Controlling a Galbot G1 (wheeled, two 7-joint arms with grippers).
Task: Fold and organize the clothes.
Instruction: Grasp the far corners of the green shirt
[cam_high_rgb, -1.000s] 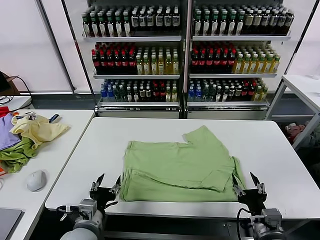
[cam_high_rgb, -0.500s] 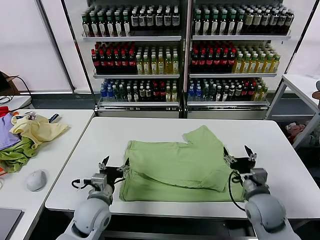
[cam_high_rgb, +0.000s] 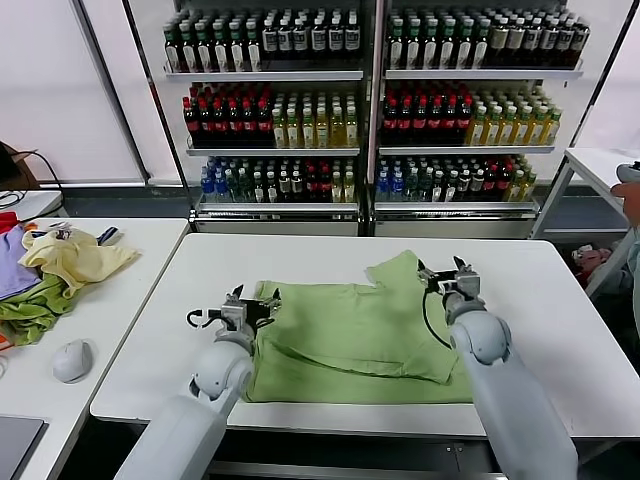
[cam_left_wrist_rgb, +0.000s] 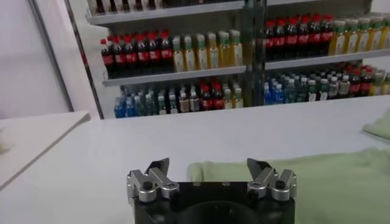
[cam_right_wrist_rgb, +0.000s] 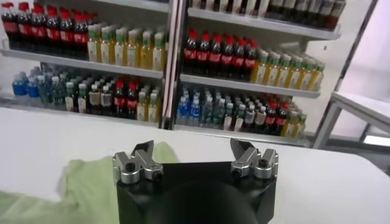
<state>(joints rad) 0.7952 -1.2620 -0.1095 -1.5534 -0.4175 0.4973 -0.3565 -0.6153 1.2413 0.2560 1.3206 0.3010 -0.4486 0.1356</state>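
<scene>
Behind the white table (cam_high_rgb: 560, 300) stand bottle shelves (cam_high_rgb: 370, 100) — at frame centre, the left gripper (cam_high_rgb: 241, 304) and right gripper (cam_high_rgb: 447, 274) hang spread apart over the green T-shirt (cam_high_rgb: 350, 335).

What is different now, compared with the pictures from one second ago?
Both arms moved forward from the table's near edge: the left gripper now hovers at the far left corner of the T-shirt, the right gripper at its far right sleeve. Both stayed open; neither holds anything. The T-shirt, the white table and the clothes pile stayed as they were.
</scene>
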